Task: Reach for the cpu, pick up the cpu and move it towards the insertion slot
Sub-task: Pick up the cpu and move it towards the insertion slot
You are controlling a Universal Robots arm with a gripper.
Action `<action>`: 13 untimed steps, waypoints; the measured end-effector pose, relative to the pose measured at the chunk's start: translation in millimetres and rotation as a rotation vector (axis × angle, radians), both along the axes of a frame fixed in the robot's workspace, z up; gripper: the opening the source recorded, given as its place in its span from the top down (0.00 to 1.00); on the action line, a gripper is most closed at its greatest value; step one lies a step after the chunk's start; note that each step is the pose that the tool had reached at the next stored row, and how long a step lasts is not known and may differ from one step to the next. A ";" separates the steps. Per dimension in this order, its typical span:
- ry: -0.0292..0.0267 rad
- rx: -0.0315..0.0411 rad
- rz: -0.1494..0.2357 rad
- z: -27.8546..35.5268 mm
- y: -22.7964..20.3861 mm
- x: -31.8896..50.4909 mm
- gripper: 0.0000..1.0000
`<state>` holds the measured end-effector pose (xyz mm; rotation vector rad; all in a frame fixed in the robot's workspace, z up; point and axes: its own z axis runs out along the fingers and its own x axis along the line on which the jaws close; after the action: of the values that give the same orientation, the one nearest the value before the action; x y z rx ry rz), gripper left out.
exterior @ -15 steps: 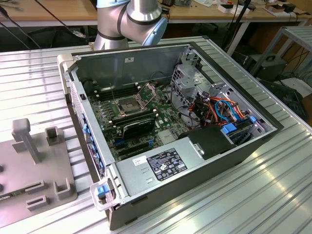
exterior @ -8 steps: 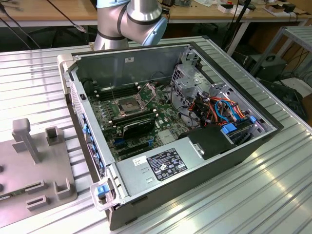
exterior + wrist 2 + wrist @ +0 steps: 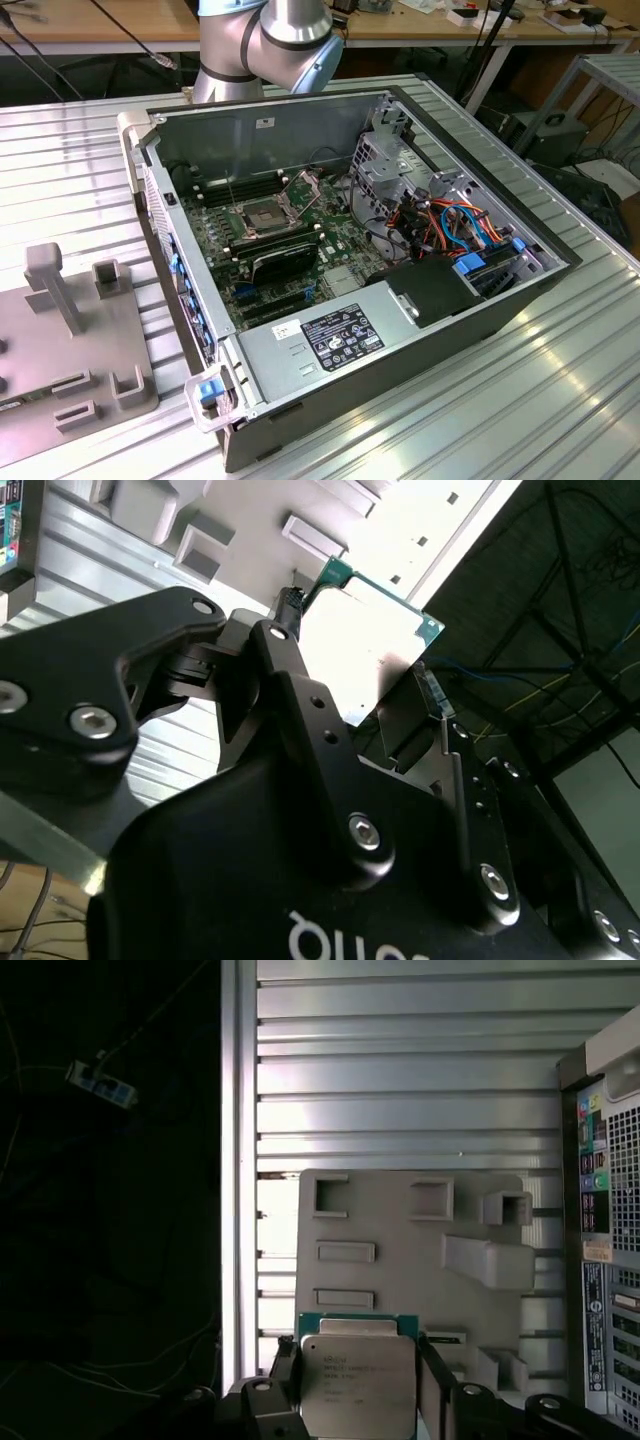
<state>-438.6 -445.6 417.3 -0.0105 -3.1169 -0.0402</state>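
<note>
Already gripped: cpu (image 3: 357, 1383) clamped flat between closed pincer (image 3: 355, 1400) fingers, raised above grey fixture plate (image 3: 400, 1260) on worktop (image 3: 400, 1090). Transfer outstanding to slot (image 3: 262, 215), well apart inside case (image 3: 500, 300).

Arm (image 3: 268, 40) at top centre of the exterior view: rounded silver-grey joint housings, pale blue cap band. Gripper (image 3: 350, 695) in the second wrist view: matte black linkage bars, silver hex-socket screws, white lettering on the body at bottom.
</note>
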 end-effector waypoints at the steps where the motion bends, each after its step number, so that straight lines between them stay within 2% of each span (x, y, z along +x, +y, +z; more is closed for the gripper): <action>1: 0.0000 0.0000 0.000 -0.1 0.0 1.6 0.45; 5: -0.0002 0.0002 0.000 -0.2 0.0 9.9 0.45; 13: -0.0001 0.0001 0.000 -0.1 0.0 20.9 0.45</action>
<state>-417.7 -445.6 417.2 -0.0106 -3.1170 -0.0403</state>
